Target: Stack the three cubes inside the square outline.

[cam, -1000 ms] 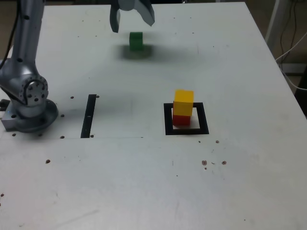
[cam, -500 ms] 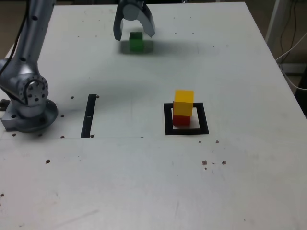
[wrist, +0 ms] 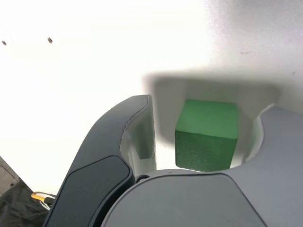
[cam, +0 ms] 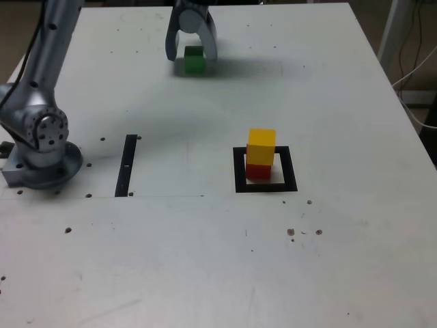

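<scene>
Straddling green cube [wrist: 206,137] at far table [cam: 205,273] edge — gripper [cam: 192,55] jaws apart, gaps visible both sides. Off-centre closing risks twisting cube — well away from yellow-on-red stack [cam: 260,157] inside outline [cam: 238,174].

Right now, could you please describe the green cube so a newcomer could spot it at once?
On the white table, look to the far edge, away from the black square outline. The green cube sits between the gripper fingers, alone, unlike the stacked yellow cube and red cube.
</scene>
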Controlling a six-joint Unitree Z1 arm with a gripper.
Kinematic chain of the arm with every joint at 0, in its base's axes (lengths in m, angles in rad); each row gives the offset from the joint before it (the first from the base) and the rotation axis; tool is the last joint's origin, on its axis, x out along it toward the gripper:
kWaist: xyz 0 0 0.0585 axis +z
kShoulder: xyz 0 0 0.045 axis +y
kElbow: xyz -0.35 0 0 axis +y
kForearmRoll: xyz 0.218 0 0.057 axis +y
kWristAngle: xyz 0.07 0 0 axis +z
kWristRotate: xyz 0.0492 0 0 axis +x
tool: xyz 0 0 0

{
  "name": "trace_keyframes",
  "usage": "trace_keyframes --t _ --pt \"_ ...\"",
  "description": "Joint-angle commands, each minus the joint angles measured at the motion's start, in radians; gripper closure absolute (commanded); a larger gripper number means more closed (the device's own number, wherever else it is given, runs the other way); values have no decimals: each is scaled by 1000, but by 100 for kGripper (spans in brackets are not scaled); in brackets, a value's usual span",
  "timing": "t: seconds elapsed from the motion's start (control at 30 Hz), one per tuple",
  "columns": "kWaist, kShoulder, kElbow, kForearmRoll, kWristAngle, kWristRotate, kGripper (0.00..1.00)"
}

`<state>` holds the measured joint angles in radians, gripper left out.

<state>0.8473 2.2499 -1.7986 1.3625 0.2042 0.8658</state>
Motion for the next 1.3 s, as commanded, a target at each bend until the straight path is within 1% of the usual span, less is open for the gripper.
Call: trace_keyframes --t 0.0,0.1,0.53,0.73,0.97,1.13,1.27 --pt "-3 5 1 -3 -4 3 74" --pt "-4 5 3 -3 -10 5 76" --pt "-4 3 4 -3 -36 7 76" --pt "-6 -14 13 -3 -59 2 76" --pt "-49 -77 46 -1 -68 -34 76" --pt "-104 -141 77 4 -71 -73 76" --pt "-159 -192 102 8 -82 -109 76"
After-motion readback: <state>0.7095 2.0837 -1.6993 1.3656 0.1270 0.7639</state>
